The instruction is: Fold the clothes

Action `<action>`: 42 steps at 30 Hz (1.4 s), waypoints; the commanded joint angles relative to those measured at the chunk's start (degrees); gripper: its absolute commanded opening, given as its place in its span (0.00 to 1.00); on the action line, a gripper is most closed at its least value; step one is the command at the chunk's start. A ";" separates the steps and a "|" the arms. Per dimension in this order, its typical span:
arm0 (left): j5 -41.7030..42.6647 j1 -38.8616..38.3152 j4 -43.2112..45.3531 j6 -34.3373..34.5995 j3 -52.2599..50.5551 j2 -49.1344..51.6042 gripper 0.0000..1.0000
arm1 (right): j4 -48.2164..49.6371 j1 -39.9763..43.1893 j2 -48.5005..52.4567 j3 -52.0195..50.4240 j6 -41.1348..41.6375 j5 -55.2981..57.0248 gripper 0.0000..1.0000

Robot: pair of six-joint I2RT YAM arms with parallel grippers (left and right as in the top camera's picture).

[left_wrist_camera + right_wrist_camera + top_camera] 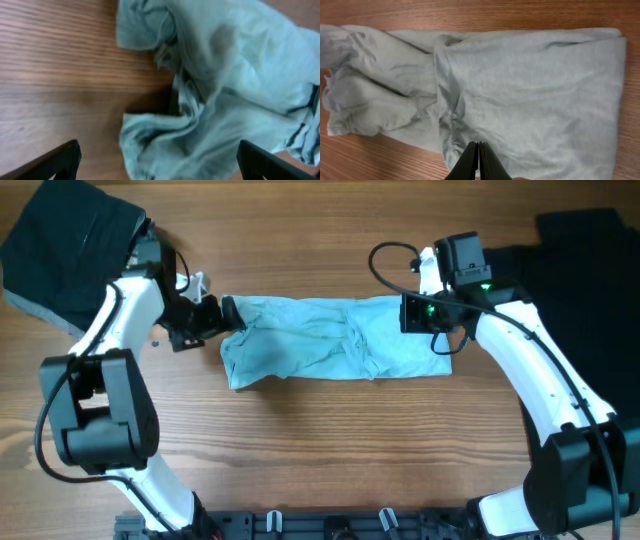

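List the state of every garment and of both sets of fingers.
pale blue-green T-shirt: folded into a long strip, lying flat, left end bunched.
black and grey garment: lying neatly folded at far left, untouched.
black garment: lying at far right, partly out of frame.
left fingers: wide open at the bunched end.
right fingers: shut, over the shirt's edge.

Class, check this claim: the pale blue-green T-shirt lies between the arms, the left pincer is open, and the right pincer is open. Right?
No: the right pincer is shut, as the right wrist view shows. The rest holds.
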State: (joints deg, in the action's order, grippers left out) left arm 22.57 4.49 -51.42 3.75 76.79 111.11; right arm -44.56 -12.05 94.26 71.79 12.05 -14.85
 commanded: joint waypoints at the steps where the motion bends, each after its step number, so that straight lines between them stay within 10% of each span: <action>1: 3.98 -0.26 5.09 -0.11 -4.68 -0.50 1.00 | -0.20 -0.07 0.02 0.63 1.64 1.51 0.06; 10: 5.57 -9.77 18.05 -0.07 -11.72 2.73 0.75 | 0.13 -0.07 0.02 0.63 1.66 1.51 0.08; 15: -10.34 -12.96 12.24 7.48 -11.06 2.71 0.04 | -1.36 -0.07 0.02 0.63 1.64 1.51 0.08; 22: -18.40 -5.90 -14.86 7.19 16.04 -0.66 0.04 | -1.40 -0.07 0.02 0.63 1.55 1.53 0.07; 30: -10.40 -22.75 -16.52 8.74 29.70 1.55 0.04 | -2.12 -0.07 0.02 0.63 1.60 1.53 0.07; 34: -10.43 -30.97 -17.20 8.74 29.57 6.88 0.21 | -2.38 -0.07 0.02 0.63 1.60 1.55 0.06; 36: -11.45 -33.29 -18.34 8.72 29.55 8.66 0.58 | -2.43 -0.07 0.02 0.63 1.60 1.62 0.06; 37: -14.21 -33.79 -19.30 8.72 29.59 8.68 1.00 | -2.40 -0.07 0.02 0.63 1.62 1.81 0.10; 42: -15.63 -26.49 -26.40 8.72 36.20 5.14 1.00 | 2.23 -0.11 0.02 0.63 -3.06 -6.73 0.26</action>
State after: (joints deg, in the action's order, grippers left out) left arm 8.69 -27.38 -76.03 12.47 108.42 119.72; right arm -44.91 -12.05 94.26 71.79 13.19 -14.39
